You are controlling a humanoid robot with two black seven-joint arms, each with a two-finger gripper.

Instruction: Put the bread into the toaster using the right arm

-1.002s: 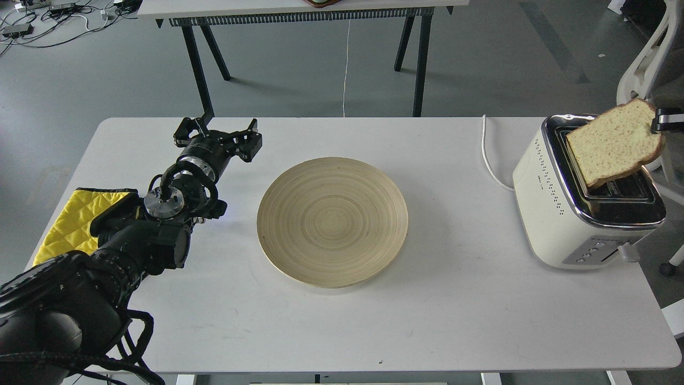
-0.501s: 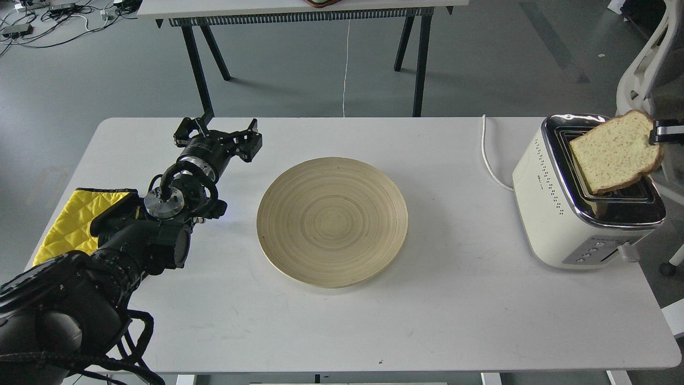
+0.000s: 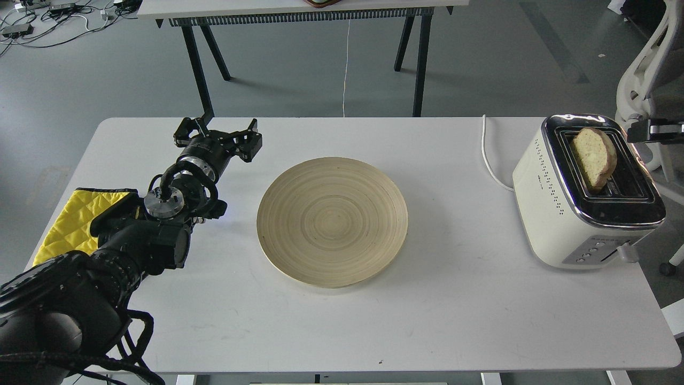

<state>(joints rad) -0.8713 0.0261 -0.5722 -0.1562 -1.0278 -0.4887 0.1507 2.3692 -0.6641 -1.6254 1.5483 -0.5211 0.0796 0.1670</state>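
The bread [image 3: 593, 156] stands on edge in the left slot of the cream-white toaster [image 3: 556, 214], with its upper half sticking out above the chrome top. Only the tip of my right gripper [image 3: 653, 130] shows at the right edge. It is just right of the toaster top, apart from the bread and holding nothing. My left gripper [image 3: 218, 135] rests over the table's far left with its fingers spread and empty.
A round wooden plate [image 3: 332, 221] lies in the middle of the white table [image 3: 454, 321]. A yellow quilted cloth [image 3: 69, 224] lies at the left edge under my left arm. The toaster's white cord [image 3: 489, 160] runs off the back. A white chair [image 3: 649, 64] stands at the far right.
The bread went from tilted in my right gripper above the toaster to standing in the slot. The right gripper let go of it and stayed about where it was. The left arm has not moved.
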